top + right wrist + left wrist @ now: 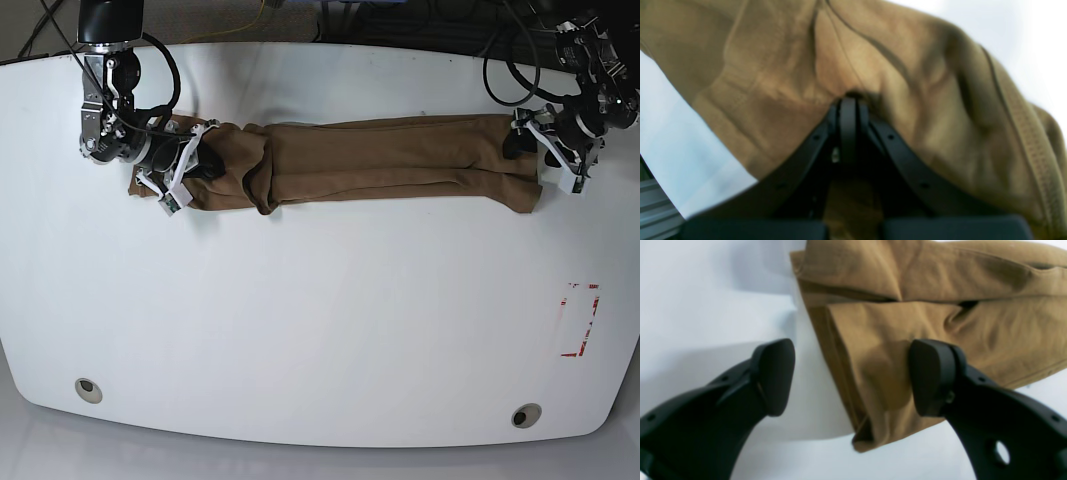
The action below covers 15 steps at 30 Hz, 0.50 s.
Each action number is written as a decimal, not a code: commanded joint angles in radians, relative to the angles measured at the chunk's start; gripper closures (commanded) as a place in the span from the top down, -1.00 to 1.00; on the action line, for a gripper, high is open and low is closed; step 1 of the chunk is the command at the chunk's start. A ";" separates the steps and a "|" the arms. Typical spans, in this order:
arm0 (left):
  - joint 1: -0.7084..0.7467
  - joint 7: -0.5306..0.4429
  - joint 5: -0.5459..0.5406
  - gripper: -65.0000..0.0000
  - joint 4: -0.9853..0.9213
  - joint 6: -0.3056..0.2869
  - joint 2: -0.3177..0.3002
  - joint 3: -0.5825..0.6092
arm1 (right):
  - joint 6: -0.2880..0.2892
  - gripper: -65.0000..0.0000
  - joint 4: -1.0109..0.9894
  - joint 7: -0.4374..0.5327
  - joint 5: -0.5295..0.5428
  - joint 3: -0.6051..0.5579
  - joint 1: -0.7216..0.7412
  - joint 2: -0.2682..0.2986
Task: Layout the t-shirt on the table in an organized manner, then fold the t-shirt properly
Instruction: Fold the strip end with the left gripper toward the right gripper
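Pinching the t-shirt point(380, 160) tight with the right gripper point(848, 103), spreading the left gripper point(853, 380) wide, gripping nothing. Lying wrinkled, tan-brown, rolled long on the table point(320, 320), stretching lengthwise between both grippers along the far edge.

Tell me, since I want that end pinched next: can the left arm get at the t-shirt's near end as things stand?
Probably yes. The left gripper is open, its jaws standing either side of the t-shirt edge on the table, holding nothing.
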 commanded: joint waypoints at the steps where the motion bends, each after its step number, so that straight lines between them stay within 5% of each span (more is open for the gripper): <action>1: -0.009 -0.021 -0.015 0.56 0.013 -0.002 -0.009 0.020 | -0.005 -0.97 0.004 -0.033 -0.022 0.000 -0.002 0.008; 15: -0.051 -0.021 -0.015 0.55 -0.120 -0.002 -0.009 0.052 | -0.005 -0.98 0.004 -0.033 -0.017 0.000 -0.002 0.008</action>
